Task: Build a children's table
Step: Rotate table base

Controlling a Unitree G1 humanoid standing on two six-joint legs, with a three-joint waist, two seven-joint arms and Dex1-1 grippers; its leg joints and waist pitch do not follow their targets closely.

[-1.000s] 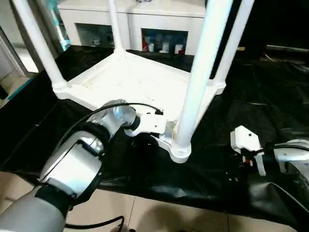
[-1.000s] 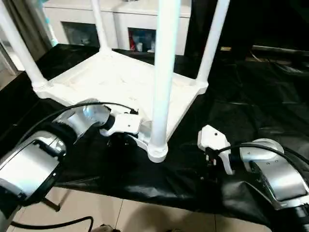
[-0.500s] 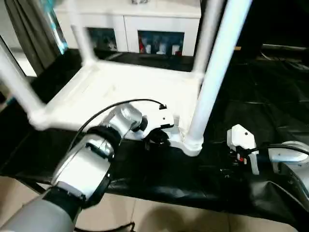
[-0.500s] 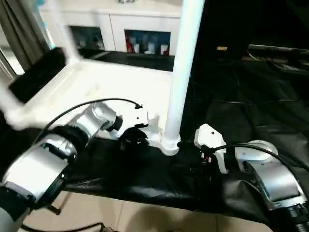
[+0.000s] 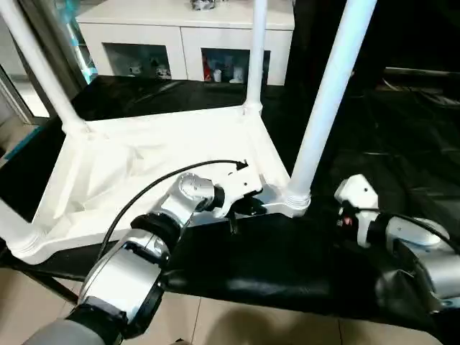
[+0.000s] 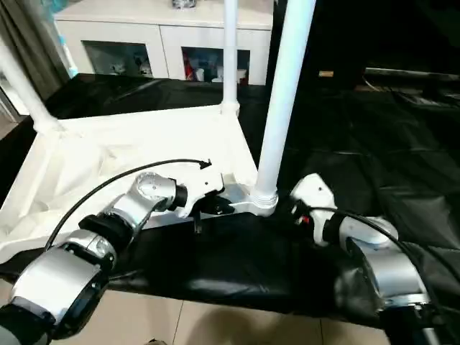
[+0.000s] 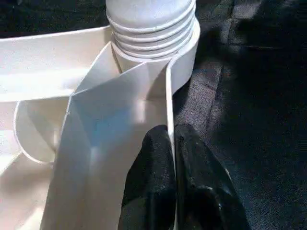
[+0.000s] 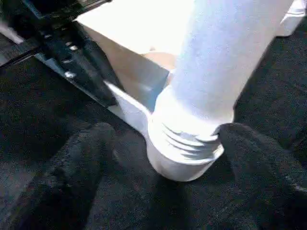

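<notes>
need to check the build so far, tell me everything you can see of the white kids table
The children's table is all white, plastic by its look, and lies upside down on the black-sheeted table, its ribbed underside facing up. Long tube legs stand upright in round corner sockets, with threaded rings at the base. The left gripper is shut on the thin side rim beside the nearest corner socket; the right gripper is open, a finger on each side of that socket's leg.
</notes>
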